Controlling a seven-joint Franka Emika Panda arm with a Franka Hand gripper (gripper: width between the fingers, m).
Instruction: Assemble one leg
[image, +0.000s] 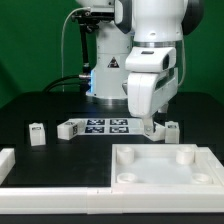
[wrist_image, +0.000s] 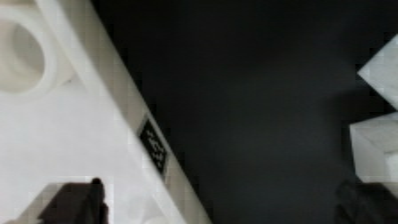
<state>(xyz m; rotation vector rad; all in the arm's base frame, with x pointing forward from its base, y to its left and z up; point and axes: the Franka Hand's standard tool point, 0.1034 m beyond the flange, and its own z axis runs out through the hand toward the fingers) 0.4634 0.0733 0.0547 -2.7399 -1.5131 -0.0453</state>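
The white square panel (image: 165, 165) with round corner holes lies at the front on the exterior view's right. My gripper (image: 149, 124) hangs low just behind the panel's far edge. A small white leg (image: 172, 129) with a tag stands close beside it, on the exterior view's right. Two more legs (image: 38, 133) (image: 68, 128) sit further to the exterior view's left. In the wrist view my gripper (wrist_image: 222, 190) is open, with the panel's edge and dark table between the fingers (wrist_image: 71, 205). The panel's tagged edge (wrist_image: 155, 145) lies by one finger, and blurred white leg parts (wrist_image: 377, 140) lie near the other.
The marker board (image: 103, 126) lies flat on the table behind the panel, between the legs. A white L-shaped fence (image: 12, 165) runs along the front on the exterior view's left. The robot base (image: 105, 70) stands at the back.
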